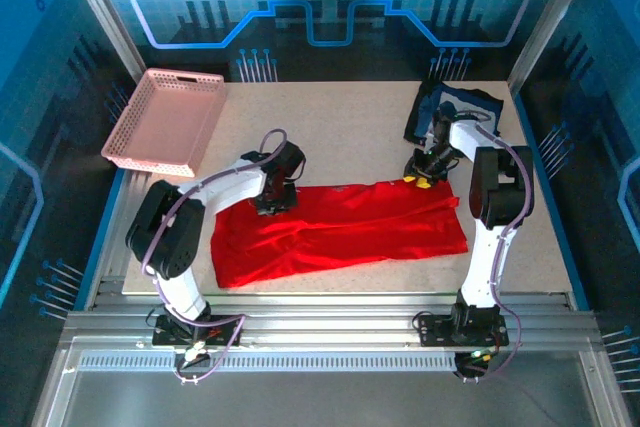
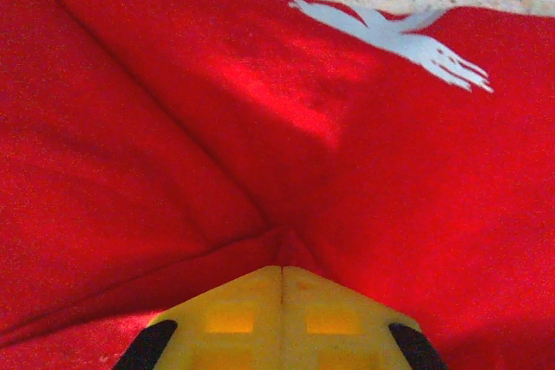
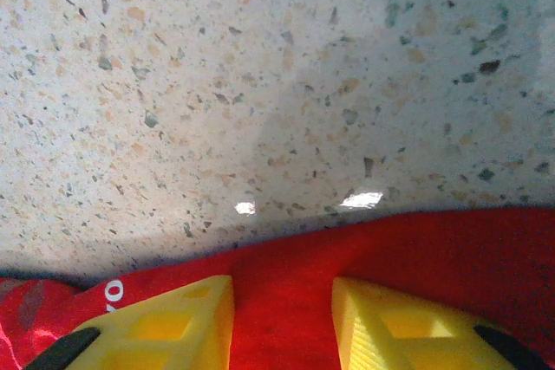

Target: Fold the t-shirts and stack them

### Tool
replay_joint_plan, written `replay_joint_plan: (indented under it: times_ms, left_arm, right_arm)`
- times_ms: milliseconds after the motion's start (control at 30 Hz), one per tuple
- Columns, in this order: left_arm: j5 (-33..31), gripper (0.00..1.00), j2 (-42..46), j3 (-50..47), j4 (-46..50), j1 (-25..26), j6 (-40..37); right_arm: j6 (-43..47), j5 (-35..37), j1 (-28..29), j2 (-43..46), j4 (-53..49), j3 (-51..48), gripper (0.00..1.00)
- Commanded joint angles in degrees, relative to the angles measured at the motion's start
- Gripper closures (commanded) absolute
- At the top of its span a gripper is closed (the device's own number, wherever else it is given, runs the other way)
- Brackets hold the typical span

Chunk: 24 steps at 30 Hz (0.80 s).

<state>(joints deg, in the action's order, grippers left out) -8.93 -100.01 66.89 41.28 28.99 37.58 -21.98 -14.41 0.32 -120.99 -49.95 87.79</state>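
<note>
Red t-shirt (image 1: 340,232) lies rumpled on the bench (image 1: 350,127) under both claws, fold unfinished. Your left claw (image 2: 282,279) is closed, pinching its cloth. Your right claw (image 3: 282,301) sits half-open astride the hem. Dark and blue t-shirts are stacked beyond the right claw, already folded.

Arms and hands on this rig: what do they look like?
Left arm and right arm: white links, bulky black joints, a grey-lilac cable looping alongside. Left hand and right hand have yellow wedge-shaped fingers with square recessed pockets and black patches near the base.
</note>
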Motion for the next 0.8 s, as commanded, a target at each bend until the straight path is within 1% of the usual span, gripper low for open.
replay_joint_plan:
  times_ms: [0,200,333,500,633,700,733,767]
  left_arm:
    - [0.2,1.0,3.5,-2.0,1.3,1.2,1.8]
    - [-0.3,1.0,7.4,-5.0,0.8,3.1,4.0]
    - [-0.5,1.0,9.3,-6.4,1.6,5.4,6.4]
    - [0.0,1.0,11.5,-9.1,1.5,9.8,12.1]
    - [0.2,0.99,12.0,-10.8,2.5,14.4,17.3]
    - [0.7,0.97,12.4,-12.4,2.6,16.3,20.1]
    - [0.6,0.93,12.9,-13.0,2.9,17.2,21.5]
    - [0.4,0.84,13.6,-13.5,3.2,17.9,22.7]
  right_arm:
    - [0.6,-0.7,0.1,-2.0,-0.8,0.8,0.63]
    - [0.6,-0.8,0.2,-2.5,-0.9,1.2,0.63]
    - [0.6,-0.8,0.1,-2.6,-0.9,1.2,0.63]
    - [0.6,-0.6,0.1,-2.3,-0.9,1.0,0.63]
    - [0.6,-0.6,0.1,-2.5,-0.9,1.0,0.63]
    - [0.6,-0.6,0.1,-2.5,-0.9,0.9,0.63]
    - [0.6,-0.7,0.1,-2.6,-0.9,0.9,0.63]
    - [0.5,-0.7,0.2,-2.6,-1.0,1.0,0.63]
